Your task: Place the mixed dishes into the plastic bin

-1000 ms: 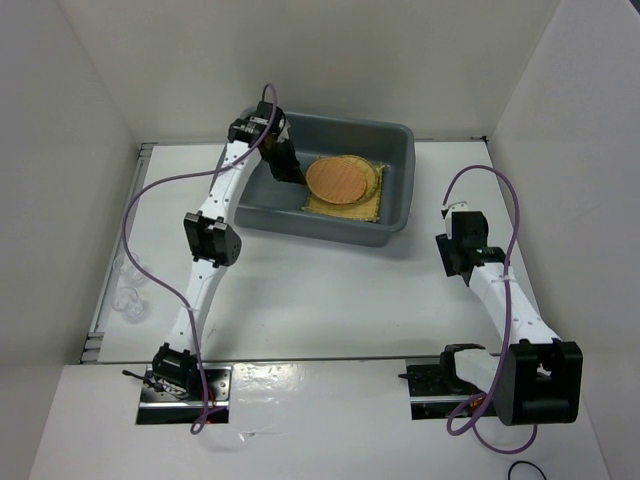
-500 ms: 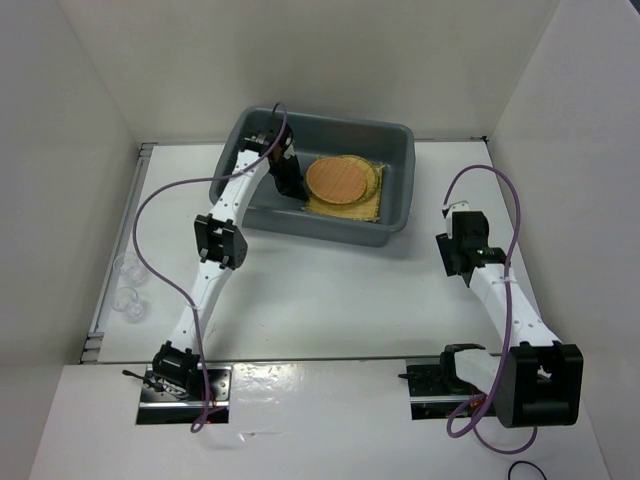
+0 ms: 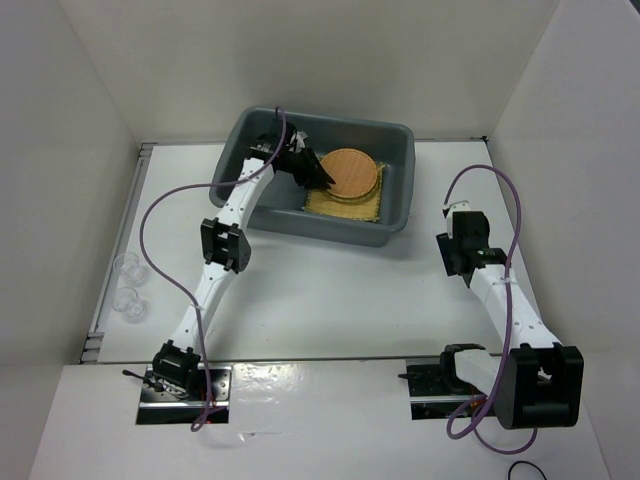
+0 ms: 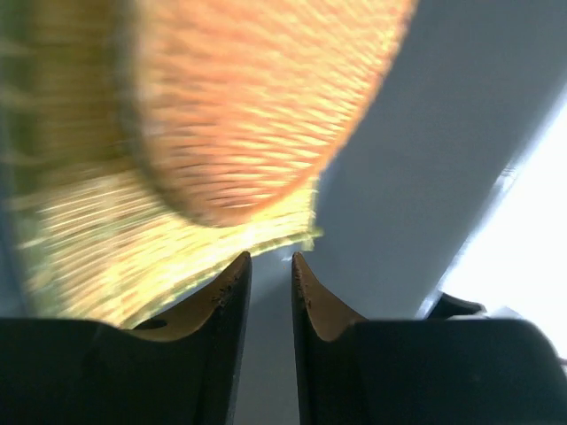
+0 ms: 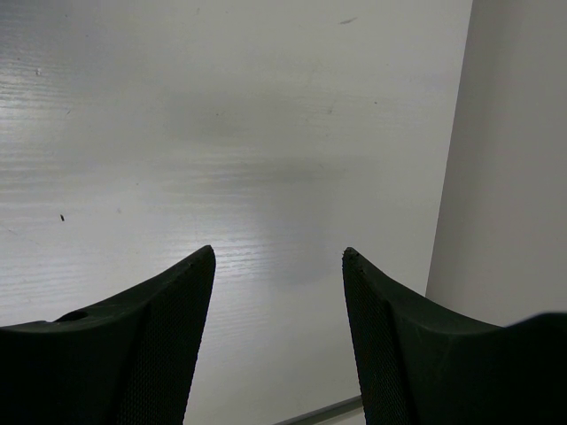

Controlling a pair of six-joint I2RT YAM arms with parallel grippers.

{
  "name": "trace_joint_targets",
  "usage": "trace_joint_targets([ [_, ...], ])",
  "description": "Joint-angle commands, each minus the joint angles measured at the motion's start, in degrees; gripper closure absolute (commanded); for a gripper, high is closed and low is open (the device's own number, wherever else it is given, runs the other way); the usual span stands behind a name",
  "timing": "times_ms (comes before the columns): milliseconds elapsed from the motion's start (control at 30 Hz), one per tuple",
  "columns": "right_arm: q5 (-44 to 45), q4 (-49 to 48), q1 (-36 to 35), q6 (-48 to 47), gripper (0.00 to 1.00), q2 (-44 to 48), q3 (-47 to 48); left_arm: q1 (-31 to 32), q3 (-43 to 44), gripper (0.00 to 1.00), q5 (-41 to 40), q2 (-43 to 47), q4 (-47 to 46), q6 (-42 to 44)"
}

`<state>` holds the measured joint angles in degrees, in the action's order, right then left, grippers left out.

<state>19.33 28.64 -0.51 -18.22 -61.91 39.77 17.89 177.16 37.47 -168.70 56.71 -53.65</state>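
The dark grey plastic bin stands at the back of the table. In it lies the square tan woven plate, with the round orange-brown plate on a round tan woven plate. My left gripper is down inside the bin at the orange plate's left edge. In the left wrist view the left gripper has its jaws a narrow gap apart with nothing between them, over the bin floor, close to the orange plate and the square plate. My right gripper is open and empty over bare table. Clear cups stand at the far left.
White walls close the table in at the left, back and right. The right gripper is near the right wall. A metal strip runs along the table's left edge beside the cups.
My left gripper has swung from pointing down at the bin's left side to pointing right at the orange plate. The orange plate has slid a little toward the back right. The right arm has not moved.
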Motion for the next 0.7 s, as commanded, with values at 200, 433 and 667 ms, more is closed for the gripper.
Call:
trace_joint_targets([
  [200,1.1,-2.8,-0.6,0.8,0.35,1.9,-0.3,1.5,2.4,0.68,3.9,0.4,4.6,4.1],
  [433,1.1,-2.8,-0.6,0.8,0.34,1.9,-0.3,3.7,-5.6,0.61,-30.6,20.3,17.9,21.1],
  [667,1.1,-2.8,-1.9,1.3,0.31,1.3,-0.3,-2.4,-44.5,0.0,-72.6,54.8,16.3,6.3],
])
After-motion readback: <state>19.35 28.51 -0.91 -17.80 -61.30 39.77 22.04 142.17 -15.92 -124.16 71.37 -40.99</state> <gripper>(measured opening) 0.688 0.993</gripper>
